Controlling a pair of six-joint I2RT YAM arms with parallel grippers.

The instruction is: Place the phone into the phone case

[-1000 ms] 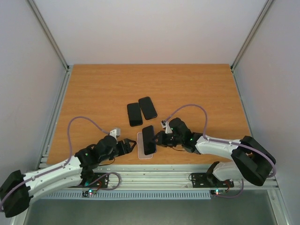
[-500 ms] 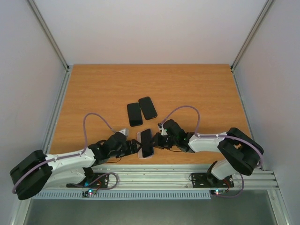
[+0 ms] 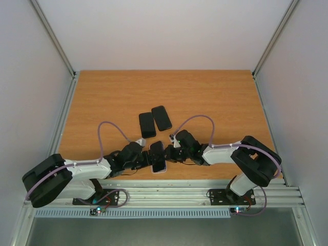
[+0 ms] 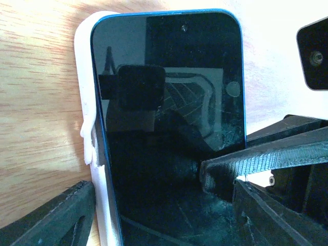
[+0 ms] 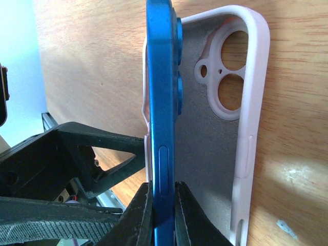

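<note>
The phone (image 5: 162,102) has a blue frame and a dark screen (image 4: 169,102). It stands tilted on its long edge over the white phone case (image 5: 245,133), which lies open on the table. My right gripper (image 5: 163,187) is shut on the phone's edge. My left gripper (image 4: 164,197) is open, with one finger on each side of the phone and the case (image 4: 86,77). In the top view both grippers meet at the phone (image 3: 158,155), the left gripper (image 3: 147,159) on its left and the right gripper (image 3: 170,154) on its right.
Two more dark phones (image 3: 147,124) (image 3: 161,118) lie side by side just behind the work spot. The table's near edge and metal rail (image 3: 169,190) run close in front of the case.
My left arm has reached right, and its open fingers now sit on each side of the phone and case. My right gripper has shifted slightly left with the phone.
</note>
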